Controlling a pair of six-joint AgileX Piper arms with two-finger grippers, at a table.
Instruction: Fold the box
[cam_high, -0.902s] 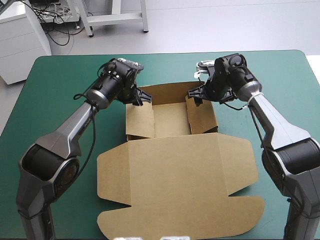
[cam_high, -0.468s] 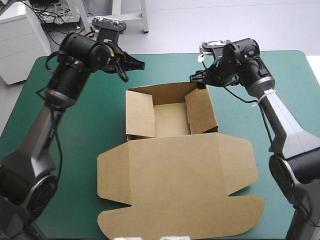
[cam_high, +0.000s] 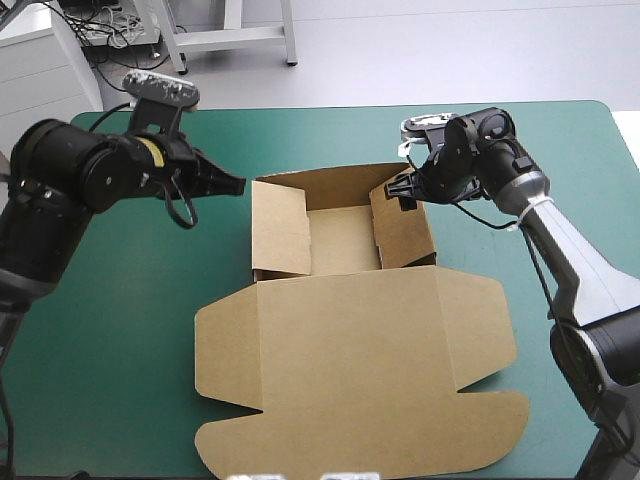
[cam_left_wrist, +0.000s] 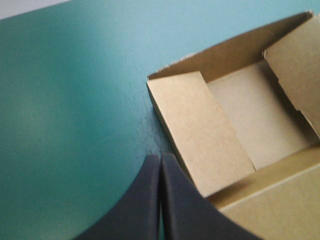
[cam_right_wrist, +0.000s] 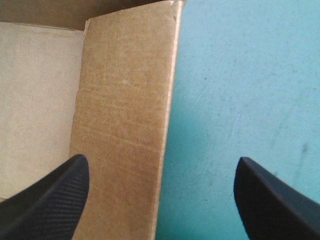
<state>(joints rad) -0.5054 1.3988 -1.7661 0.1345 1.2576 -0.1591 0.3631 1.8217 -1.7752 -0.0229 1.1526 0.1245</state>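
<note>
walls up, left arm withdrawing.
i am drawing the left gripper (cam_high: 233, 185), closed and empty, toward the left edge of the table (cam_high: 110, 330); the right gripper (cam_high: 402, 192), open and empty, is hanging over the right wall of the box (cam_high: 345, 340), mid-table.

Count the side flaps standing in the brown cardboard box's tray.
2. One brown board flap leans in along the left side of the tray, near the shut left hand; the other along its right side, by the open right hand. None seems hidden.
</note>
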